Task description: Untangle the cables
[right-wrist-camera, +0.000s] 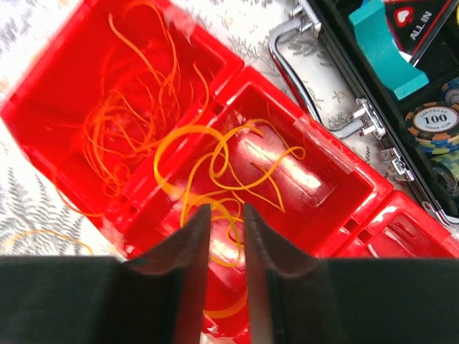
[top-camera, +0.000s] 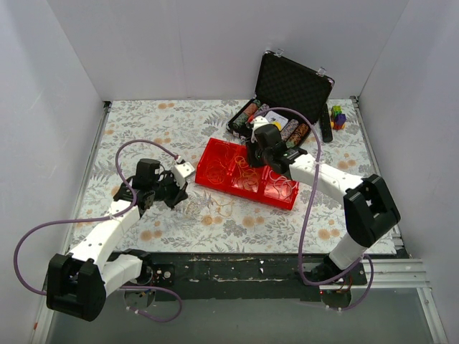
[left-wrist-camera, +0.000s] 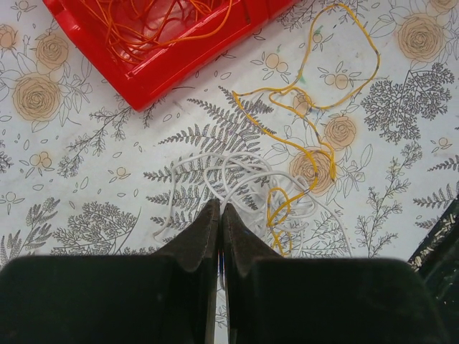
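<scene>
Floral cloth (top-camera: pixel 143 122) covers the table, and the red tray (top-camera: pixel 237 190) is my anchor for everything. The poker chip case (top-camera: pixel 294 86) sits open just behind it, and both arms reach in from the near side. R gripper (right-wrist-camera: pixel 224 213) hangs over the tray's middle compartment w/ fingers a narrow gap apart. Yellow strands (right-wrist-camera: pixel 136 122) are piled in that compartment and orange ones in the one next to it. One loop runs up btwn the fingers, but I can't tell if it touches them. L gripper (left-wrist-camera: pixel 219 209) is above the cloth just in front of the tray, fingers pressed together right at a white bunch (left-wrist-camera: pixel 215 168), w/ a yellow strand (left-wrist-camera: pixel 315 107) looping beside and across it. Imo it's late sorting: most cables are sorted by colour in the tray, only a couple are out. Next move prob needs L to stay put while R comes over to the yellow strand on the cloth. Whether L actually has a strand pinched is hidden under the tips, and the strands barely show from the top cam.
</scene>
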Action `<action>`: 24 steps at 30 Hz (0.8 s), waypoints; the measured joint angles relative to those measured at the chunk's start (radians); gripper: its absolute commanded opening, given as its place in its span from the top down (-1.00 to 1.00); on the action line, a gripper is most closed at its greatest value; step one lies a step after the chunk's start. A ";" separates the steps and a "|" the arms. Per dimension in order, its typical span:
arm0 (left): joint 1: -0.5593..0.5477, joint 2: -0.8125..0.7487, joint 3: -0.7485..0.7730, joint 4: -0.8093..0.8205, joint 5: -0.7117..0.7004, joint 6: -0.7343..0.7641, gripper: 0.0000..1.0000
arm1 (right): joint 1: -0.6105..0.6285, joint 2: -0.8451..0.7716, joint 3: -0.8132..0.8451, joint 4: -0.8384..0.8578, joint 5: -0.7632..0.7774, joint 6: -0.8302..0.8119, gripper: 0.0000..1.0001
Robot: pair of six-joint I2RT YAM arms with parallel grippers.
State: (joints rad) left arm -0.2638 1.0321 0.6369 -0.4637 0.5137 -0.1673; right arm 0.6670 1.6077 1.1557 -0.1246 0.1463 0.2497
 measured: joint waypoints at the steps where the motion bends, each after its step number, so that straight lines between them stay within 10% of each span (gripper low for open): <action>1: 0.000 0.000 0.002 0.000 0.002 -0.002 1.00 | 0.000 0.013 0.000 -0.008 0.000 0.005 -0.03; 4: 0.000 0.000 0.008 0.000 0.005 -0.005 1.00 | 0.000 0.014 0.000 -0.029 0.002 0.009 -0.50; 24: 0.000 0.000 0.013 -0.001 0.009 -0.003 1.00 | 0.210 -0.315 -0.198 0.076 -0.341 -0.175 -0.55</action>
State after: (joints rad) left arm -0.2638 1.0321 0.6495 -0.4644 0.5228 -0.1703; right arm 0.8772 1.2926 0.9581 -0.0486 -0.1947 0.0742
